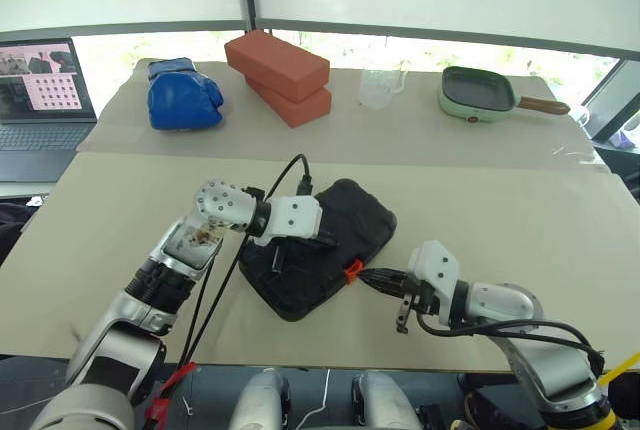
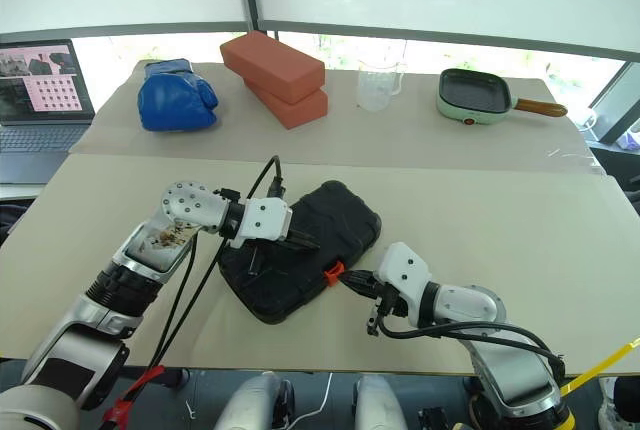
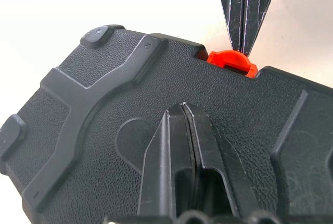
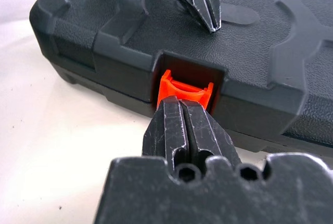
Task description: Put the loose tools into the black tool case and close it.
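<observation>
Black tool case (image 1: 320, 250) lies lid down near the table's front edge, no loose tools around it. Left gripper (image 3: 183, 110) jaws pressed together, holding nothing, tips bearing on the case lid. Right gripper (image 4: 181, 110) jaws also together and empty, tips against the orange latch (image 4: 184, 89) on the case's front edge. Risk: latch looks not fully seated, tips could skid off it; a sideways shove could slide the case from under the left gripper. No brand or writing readable on the case

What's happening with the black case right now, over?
Left gripper shut, tips pressing on case lid. Right gripper shut, at the orange latch. Black tool case lid down. Nothing in the way.
</observation>
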### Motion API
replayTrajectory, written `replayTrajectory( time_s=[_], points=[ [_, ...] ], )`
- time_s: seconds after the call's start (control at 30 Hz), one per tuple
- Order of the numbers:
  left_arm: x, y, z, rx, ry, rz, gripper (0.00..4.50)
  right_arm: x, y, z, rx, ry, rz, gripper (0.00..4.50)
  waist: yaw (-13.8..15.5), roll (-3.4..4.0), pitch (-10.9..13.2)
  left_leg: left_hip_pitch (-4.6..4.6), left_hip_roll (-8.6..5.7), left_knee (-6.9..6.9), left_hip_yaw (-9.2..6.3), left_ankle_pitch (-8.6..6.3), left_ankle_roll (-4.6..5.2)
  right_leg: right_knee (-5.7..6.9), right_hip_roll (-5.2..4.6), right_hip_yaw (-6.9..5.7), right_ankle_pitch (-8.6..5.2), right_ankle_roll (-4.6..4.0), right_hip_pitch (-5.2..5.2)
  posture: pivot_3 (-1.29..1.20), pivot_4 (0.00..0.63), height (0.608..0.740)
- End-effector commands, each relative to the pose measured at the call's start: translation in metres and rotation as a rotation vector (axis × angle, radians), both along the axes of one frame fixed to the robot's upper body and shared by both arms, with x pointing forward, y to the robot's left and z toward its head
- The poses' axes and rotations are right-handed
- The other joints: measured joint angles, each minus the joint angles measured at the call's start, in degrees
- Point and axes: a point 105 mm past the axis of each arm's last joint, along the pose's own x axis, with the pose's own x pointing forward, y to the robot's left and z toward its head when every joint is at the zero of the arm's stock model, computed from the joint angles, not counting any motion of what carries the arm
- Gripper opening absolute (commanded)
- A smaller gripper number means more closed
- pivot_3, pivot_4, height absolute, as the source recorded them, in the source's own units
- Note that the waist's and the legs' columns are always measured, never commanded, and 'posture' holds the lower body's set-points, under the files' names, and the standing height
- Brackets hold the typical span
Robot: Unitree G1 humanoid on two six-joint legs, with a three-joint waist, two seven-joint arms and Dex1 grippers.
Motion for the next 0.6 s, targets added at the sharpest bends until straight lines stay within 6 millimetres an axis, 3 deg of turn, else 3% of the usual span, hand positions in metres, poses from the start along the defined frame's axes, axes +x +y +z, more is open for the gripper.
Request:
replayTrajectory(
  time_s=[0.03, 0.1, 0.17, 0.33, 0.37, 0.4, 0.47, 0.6],
  points=[
    [0.004, 0.022, -0.001, -0.018, 0.126, 0.123, 0.58, -0.010, -0.020, 0.018, -0.010, -0.005, 0.030, 0.29, 0.1, 0.00, 0.0, 0.00, 0.01, 0.00, 0.00, 0.00, 0.00, 0.00, 0.00, 0.00, 0.00, 0.00, 0.01, 0.00, 0.150, 0.738],
    [0.004, 0.046, 0.012, -0.070, 0.185, 0.222, 1.08, -0.021, -0.039, 0.030, -0.031, 0.041, 0.071, 0.76, 0.0, 0.00, 0.0, -0.02, 0.00, -0.01, 0.00, 0.00, 0.00, 0.00, -0.02, 0.00, 0.00, 0.01, -0.02, 0.00, 0.150, 0.738],
    [0.000, 0.073, 0.022, -0.101, 0.226, 0.312, 1.84, -0.028, -0.055, 0.046, -0.031, 0.080, 0.099, 1.50, -0.7, 0.03, 0.0, -0.02, 0.06, -0.06, 0.01, -0.01, 0.01, 0.01, -0.01, 0.05, 0.00, 0.01, -0.07, 0.00, 0.150, 0.738],
    [-0.021, 0.126, 0.046, -0.153, 0.323, 0.463, 3.50, -0.038, -0.088, 0.079, -0.046, 0.163, 0.132, 3.18, -0.8, 0.01, 0.1, 0.07, 0.25, -0.17, -0.06, -0.01, 0.00, 0.01, 0.05, -0.02, -0.05, -0.12, -0.05, 0.00, 0.150, 0.738],
    [-0.026, 0.136, 0.050, -0.160, 0.339, 0.494, 3.66, -0.038, -0.093, 0.085, -0.050, 0.172, 0.135, 3.33, -0.6, -0.01, 0.1, 0.05, 0.26, -0.17, -0.06, -0.01, 0.00, 0.00, 0.04, -0.02, -0.05, -0.12, -0.06, 0.00, 0.150, 0.738],
    [-0.033, 0.150, 0.056, -0.162, 0.354, 0.534, 4.27, -0.038, -0.099, 0.093, -0.050, 0.183, 0.138, 3.93, -0.2, -0.05, 0.1, 0.03, 0.24, -0.17, -0.04, -0.01, -0.01, -0.03, -0.04, -0.04, -0.06, -0.09, -0.06, 0.00, 0.150, 0.738],
    [-0.044, 0.169, 0.064, -0.157, 0.359, 0.599, 4.50, -0.036, -0.107, 0.105, -0.045, 0.195, 0.142, 4.41, -0.2, -0.05, 0.1, -0.01, 0.18, -0.15, 0.04, -0.01, 0.00, -0.08, -0.16, -0.04, -0.04, -0.04, -0.10, 0.00, 0.150, 0.738],
    [-0.057, 0.187, 0.067, -0.158, 0.346, 0.661, 4.50, -0.030, -0.111, 0.115, -0.022, 0.190, 0.155, 4.47, -0.1, -0.04, 0.1, 0.01, 0.19, -0.16, 0.05, -0.02, 0.01, -0.12, -0.20, -0.07, -0.05, -0.05, -0.11, 0.00, 0.150, 0.738]
  ],
)
